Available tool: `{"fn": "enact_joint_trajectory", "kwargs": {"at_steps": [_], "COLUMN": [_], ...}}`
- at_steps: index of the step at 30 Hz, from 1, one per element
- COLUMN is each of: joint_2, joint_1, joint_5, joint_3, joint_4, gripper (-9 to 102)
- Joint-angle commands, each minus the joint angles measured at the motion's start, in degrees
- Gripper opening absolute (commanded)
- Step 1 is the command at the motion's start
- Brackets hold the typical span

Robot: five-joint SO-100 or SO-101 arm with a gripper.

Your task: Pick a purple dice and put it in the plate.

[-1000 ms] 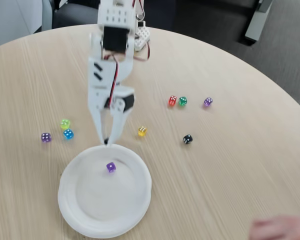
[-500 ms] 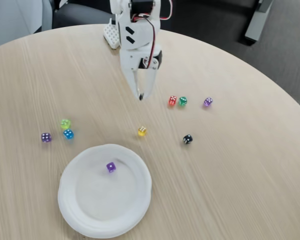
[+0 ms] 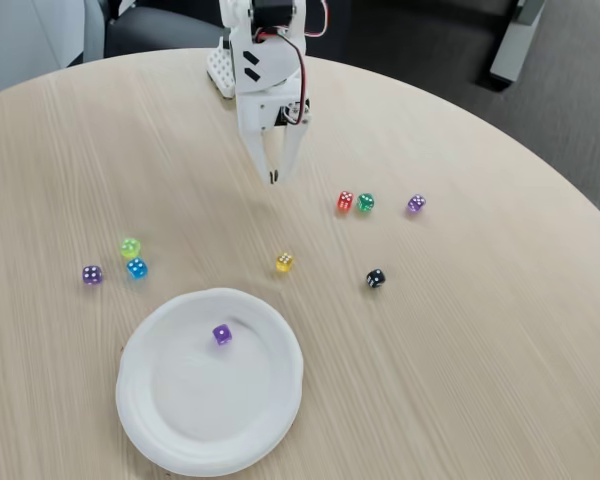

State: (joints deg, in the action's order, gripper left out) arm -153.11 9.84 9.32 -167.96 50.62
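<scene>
A deep-violet purple dice (image 3: 222,334) lies inside the white plate (image 3: 156,400), a little above and right of the plate's middle. The plate sits near the table's front edge, left of centre. My gripper (image 3: 272,179) hangs at the back of the table, well above the plate in the fixed view and far from the die. Its fingers (image 3: 264,150) come together at the tips with nothing between them.
Loose dice lie on the round wooden table: a pale purple one (image 3: 92,274), green (image 3: 130,247) and blue (image 3: 137,268) at left, yellow (image 3: 285,262) in the middle, black (image 3: 376,278), red (image 3: 345,201), dark green (image 3: 365,202) and pinkish-purple (image 3: 416,204) at right.
The gripper has drawn back from the plate's far rim to the back of the table and its fingers have stayed together. A hand at the lower right edge has gone.
</scene>
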Motion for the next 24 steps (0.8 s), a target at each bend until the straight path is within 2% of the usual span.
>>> {"fn": "enact_joint_trajectory", "kwargs": {"at_steps": [1, 15, 19, 24], "joint_2": [-2.7, -8.3, -13.4, -21.8], "joint_1": [-0.7, -0.7, -0.6, -0.6], "joint_5": [-2.4, -7.4, -10.0, -10.9], "joint_3": [-1.3, -1.9, -1.9, -1.9], "joint_4": [0.1, 1.2, 5.4, 15.3], "gripper": [0, 0, 0, 0]}}
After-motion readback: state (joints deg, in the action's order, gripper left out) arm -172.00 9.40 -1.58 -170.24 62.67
